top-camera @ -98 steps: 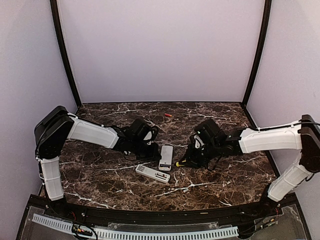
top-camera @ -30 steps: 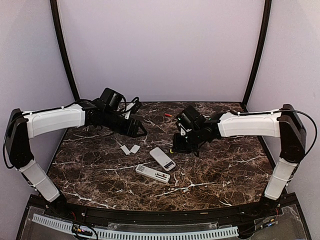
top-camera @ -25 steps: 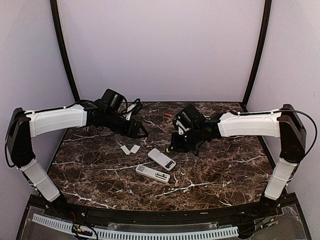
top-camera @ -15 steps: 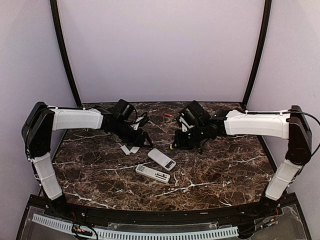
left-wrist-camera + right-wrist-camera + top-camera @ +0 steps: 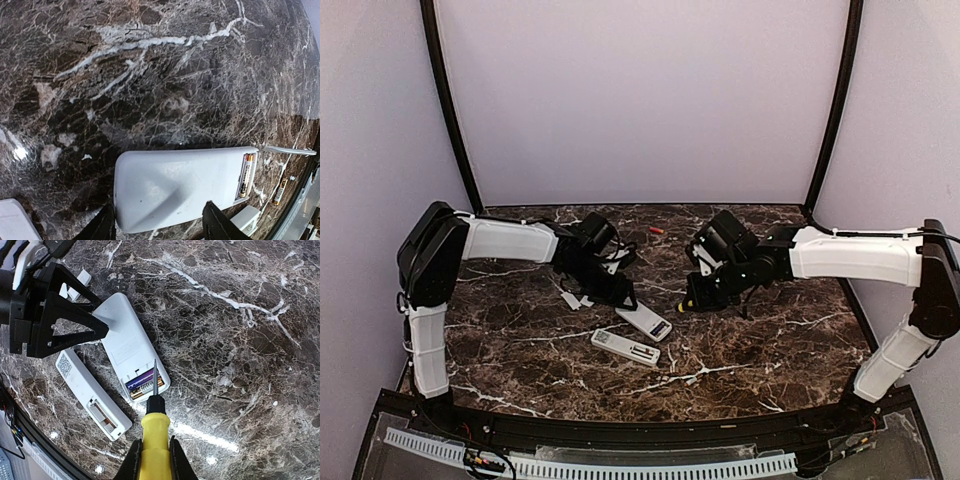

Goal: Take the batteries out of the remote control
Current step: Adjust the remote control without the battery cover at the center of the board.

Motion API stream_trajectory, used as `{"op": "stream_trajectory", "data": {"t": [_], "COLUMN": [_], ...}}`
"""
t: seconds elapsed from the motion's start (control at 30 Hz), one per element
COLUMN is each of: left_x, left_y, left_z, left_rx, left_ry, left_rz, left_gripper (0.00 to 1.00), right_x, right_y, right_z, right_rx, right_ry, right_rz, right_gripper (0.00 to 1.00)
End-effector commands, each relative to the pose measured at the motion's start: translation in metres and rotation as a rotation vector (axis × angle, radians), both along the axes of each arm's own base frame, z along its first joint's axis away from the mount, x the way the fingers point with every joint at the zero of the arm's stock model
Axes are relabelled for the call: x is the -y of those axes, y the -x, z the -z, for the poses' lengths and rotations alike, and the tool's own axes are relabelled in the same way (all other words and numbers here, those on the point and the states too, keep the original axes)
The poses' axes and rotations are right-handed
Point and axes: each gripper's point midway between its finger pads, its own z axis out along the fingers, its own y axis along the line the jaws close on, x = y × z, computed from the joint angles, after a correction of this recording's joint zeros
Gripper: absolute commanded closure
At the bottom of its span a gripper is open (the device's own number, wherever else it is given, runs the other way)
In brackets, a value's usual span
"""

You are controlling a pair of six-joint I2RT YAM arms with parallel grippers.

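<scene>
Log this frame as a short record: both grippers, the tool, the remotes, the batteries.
left gripper: open, fingers at one corner of the far remote; contact unclear
right gripper: shut on the screwdriver, tip over the batteries
far remote: cover off, batteries inside
near remote: compartment open, looks empty
red battery: loose at the far side of the table

Left arm [image 5: 505, 240] and right arm [image 5: 850, 255] reach inward, angled down toward the table. Left gripper [image 5: 623, 297]: fingers spread apart. Right gripper [image 5: 152, 460]: fingers clamped on yellow-handled screwdriver [image 5: 154, 427].
</scene>
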Motion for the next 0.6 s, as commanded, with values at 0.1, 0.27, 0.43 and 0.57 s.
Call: {"op": "stream_trajectory", "data": {"t": [0.1,0.27,0.43,0.57], "left_x": [-0.004,-0.003,-0.005,-0.002], "left_y": [0.0,0.003,0.009,0.019], "left_z": [0.009,0.018,0.031,0.039], "left_rx": [0.04,0.056,0.082,0.083], "left_ry": [-0.096,-0.135,-0.199,-0.227], "left_rz": [0.025,0.051,0.085,0.119], "left_gripper": [0.43,0.54,0.57,0.61], "right_x": [-0.005,-0.004,0.004,0.01], "right_y": [0.002,0.005,0.007,0.008], "right_z": [-0.005,-0.004,-0.001,0.0], "right_rx": [0.025,0.026,0.029,0.033], "right_ry": [-0.039,-0.021,0.029,0.06], "right_rz": [-0.081,-0.123,-0.14,-0.152], "right_gripper": [1.0,1.0,1.0,1.0]}}
